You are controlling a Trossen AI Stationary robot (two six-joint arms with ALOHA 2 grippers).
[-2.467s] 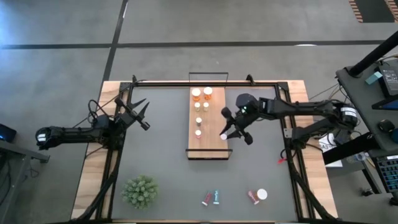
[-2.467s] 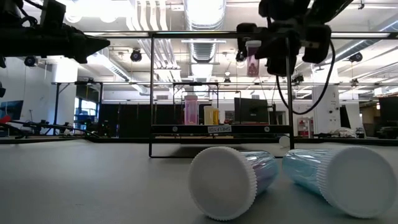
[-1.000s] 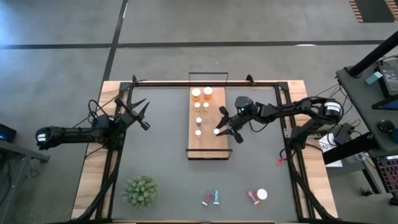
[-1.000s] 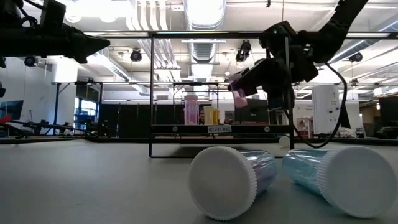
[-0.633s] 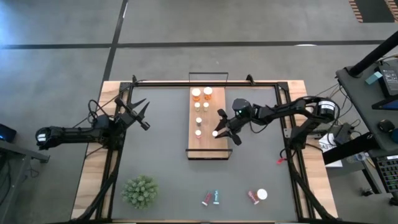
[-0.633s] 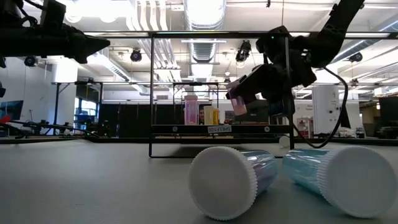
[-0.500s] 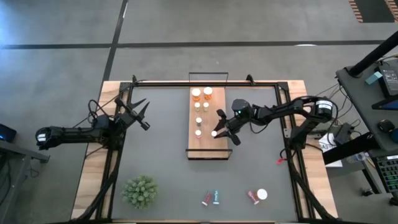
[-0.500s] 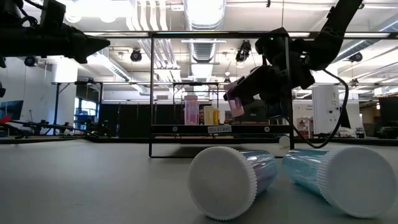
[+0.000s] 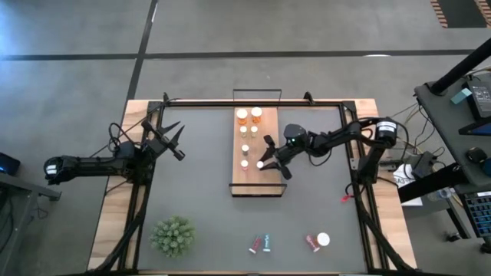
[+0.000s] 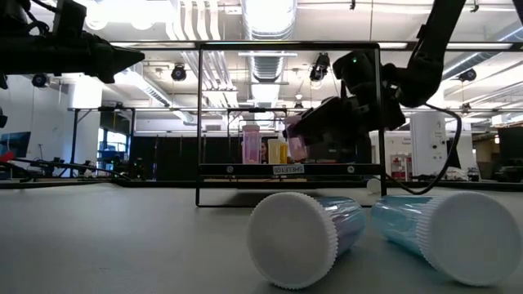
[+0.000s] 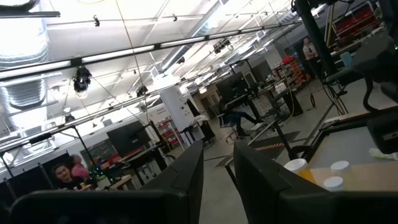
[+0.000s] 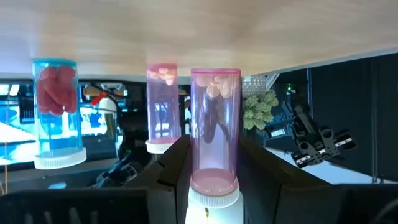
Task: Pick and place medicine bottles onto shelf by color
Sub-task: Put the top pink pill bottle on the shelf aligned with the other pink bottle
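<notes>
The right tool (image 9: 265, 161) reaches over the right part of the shelf (image 9: 257, 175), its fingers pinched tight on a slim pink medicine bottle (image 12: 214, 127) with a white cap, which it carries above the light-wood board. In the low view the same bottle (image 10: 297, 145) shows tilted in the tool's grip, just above the shelf level. In the right wrist view, two more bottles stand on the board beyond it: another pink one (image 12: 163, 106) close beside it and a teal one (image 12: 58, 112) farther off.

From above, two orange-bodied bottles (image 9: 248, 115) stand at the far end of the shelf, with a row of slimmer white-capped ones (image 9: 245, 146) nearer along its left part.

The left tool (image 9: 175, 140) hangs over the far left of the tabletop (image 9: 199, 199), well apart from the shelf, fingers open and holding nothing.

At the near edge of the tabletop lie a pink-red and a teal bottle (image 9: 261, 244) side by side, and to their right another pink-red bottle beside a wider white-capped one (image 9: 323, 240). A green spiky plant (image 9: 173, 235) sits at the near left
</notes>
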